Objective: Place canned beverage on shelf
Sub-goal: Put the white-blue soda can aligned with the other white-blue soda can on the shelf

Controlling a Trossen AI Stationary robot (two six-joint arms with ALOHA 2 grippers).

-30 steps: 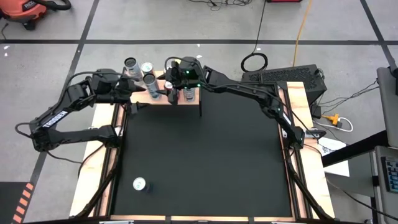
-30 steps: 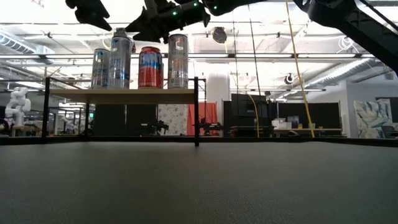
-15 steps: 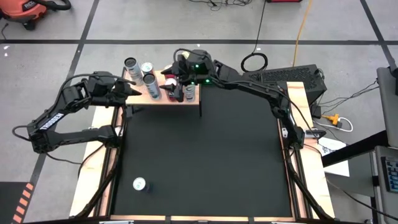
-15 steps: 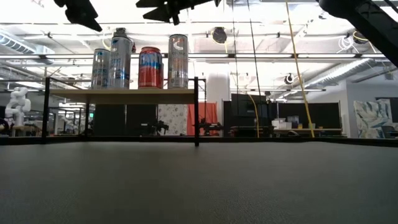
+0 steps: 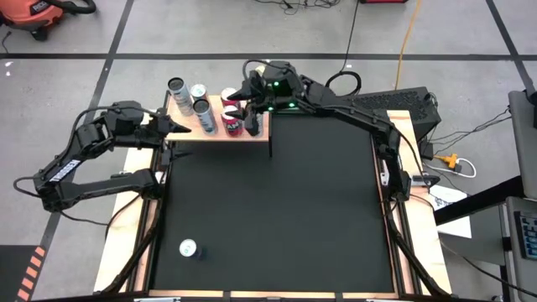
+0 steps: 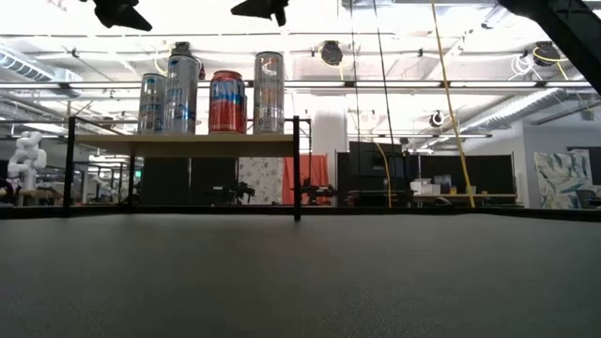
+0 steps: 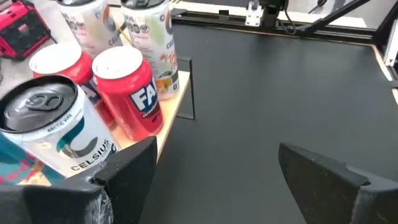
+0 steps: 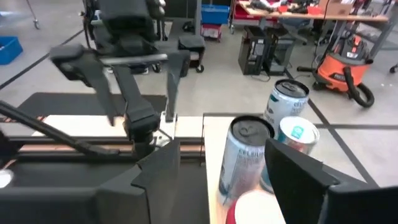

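The light-wood shelf (image 5: 220, 132) on its thin black frame stands at the mat's far left; it also shows in the low view (image 6: 183, 144). Several cans stand upright on their bases on it: silver ones (image 5: 202, 111) (image 6: 268, 92) and red ones (image 5: 234, 126) (image 6: 226, 101). One more silver can (image 5: 188, 248) stands on the mat near the front left. My left gripper (image 5: 181, 127) (image 7: 217, 158) is open and empty, just left of the shelf. My right gripper (image 5: 244, 91) (image 8: 224, 155) is open and empty, above the shelf's right end.
Narrow wooden strips (image 5: 394, 159) edge the black mat (image 5: 277, 218). The shelf's black post (image 6: 297, 169) stands at its right end. Cables, a dark case (image 5: 394, 105) and a shop vacuum (image 5: 42, 13) lie on the floor beyond the table.
My right gripper has risen from just over the cans and drawn back toward the right. My left gripper has gone up and toward the table's left edge, away from the shelf. The cans on the shelf have stayed where they were.
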